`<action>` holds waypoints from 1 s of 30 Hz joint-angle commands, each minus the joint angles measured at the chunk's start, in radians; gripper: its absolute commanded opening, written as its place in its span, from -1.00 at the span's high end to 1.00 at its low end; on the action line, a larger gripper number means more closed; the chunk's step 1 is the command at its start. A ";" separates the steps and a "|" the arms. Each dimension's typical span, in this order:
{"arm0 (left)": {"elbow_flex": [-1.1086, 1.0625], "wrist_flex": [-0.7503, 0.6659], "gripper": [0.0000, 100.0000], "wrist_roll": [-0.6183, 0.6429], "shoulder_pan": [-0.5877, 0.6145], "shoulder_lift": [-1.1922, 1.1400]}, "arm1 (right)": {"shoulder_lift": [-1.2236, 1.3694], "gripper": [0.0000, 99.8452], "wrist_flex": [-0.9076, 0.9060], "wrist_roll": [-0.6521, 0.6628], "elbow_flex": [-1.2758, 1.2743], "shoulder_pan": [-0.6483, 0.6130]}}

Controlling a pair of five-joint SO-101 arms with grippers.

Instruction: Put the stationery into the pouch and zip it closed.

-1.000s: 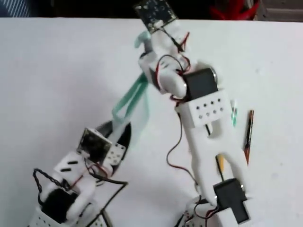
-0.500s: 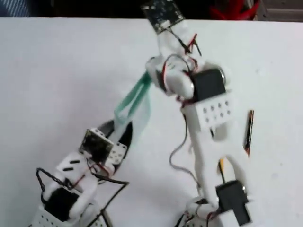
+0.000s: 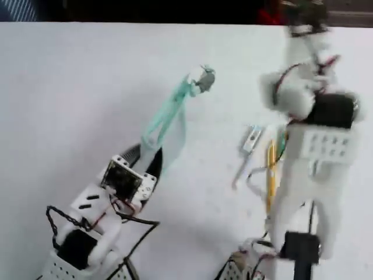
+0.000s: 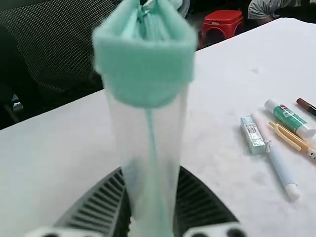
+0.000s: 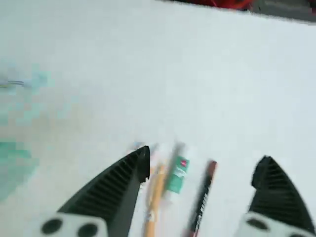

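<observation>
Mint pouch (image 4: 144,59) clamped in left gripper (image 4: 150,175); stationery (image 5: 175,180) loose beneath right gripper (image 5: 205,157), fingers (image 5: 118,187) apart. Seemingly nothing packed; zipping left too.

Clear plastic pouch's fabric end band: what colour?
Mint green band on the clear pouch; best in left wrist view.

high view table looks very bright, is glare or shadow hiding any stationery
High view: the table is evenly bright, shadows soft; the right arm, not glare, covers some stationery. Left wrist view: no glare on it beside the pouch. Right wrist view: no hard shadow under the open fingers.
</observation>
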State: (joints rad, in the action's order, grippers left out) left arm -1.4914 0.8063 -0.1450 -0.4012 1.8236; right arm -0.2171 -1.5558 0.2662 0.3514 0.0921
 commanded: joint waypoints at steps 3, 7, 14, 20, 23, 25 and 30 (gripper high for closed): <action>-0.002 -0.021 0.96 -0.014 0.001 0.004 | 0.196 0.68 0.136 0.026 -0.164 0.349; 0.002 -0.021 0.96 -0.014 0.004 0.004 | 0.363 0.66 0.260 0.167 -0.229 0.427; -0.003 -0.026 0.96 -0.014 0.004 0.004 | 0.607 0.52 0.328 0.215 -0.232 0.410; -0.005 -0.026 0.96 -0.015 -0.001 0.004 | 0.693 0.52 0.348 0.256 -0.232 0.363; -0.005 -0.026 0.96 -0.017 -0.001 0.004 | 0.725 0.52 0.375 0.256 -0.238 0.341; -0.005 -0.023 0.96 -0.017 -0.001 0.004 | 0.751 0.60 0.380 0.262 -0.233 0.337; -0.005 -0.021 0.95 -0.017 -0.001 0.004 | 0.817 0.94 0.430 0.265 -0.222 0.341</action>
State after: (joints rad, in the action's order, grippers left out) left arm -1.4991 0.8048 -0.1511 -0.4012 1.8267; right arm 0.5700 -1.1523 0.5178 0.1151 0.4434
